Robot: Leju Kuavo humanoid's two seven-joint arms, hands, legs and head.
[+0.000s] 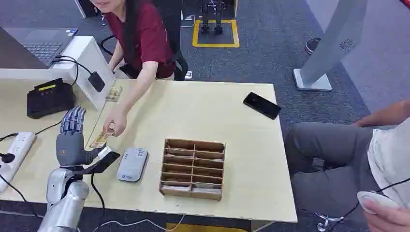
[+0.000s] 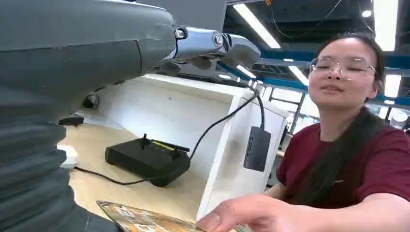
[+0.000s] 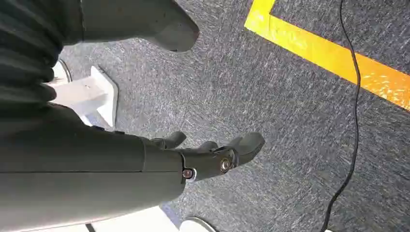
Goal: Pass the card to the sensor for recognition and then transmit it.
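card reader [image 1: 132,164] lies between card [image 1: 101,139] and divided tray [image 1: 193,168].

A wooden divided tray [image 1: 193,169] sits on the table [image 1: 241,145]. Beyond it lies a black phone [image 1: 261,105]; well to its left, a black terminal [image 1: 50,97], white power strip [image 1: 14,153] and laptop [image 1: 38,48].
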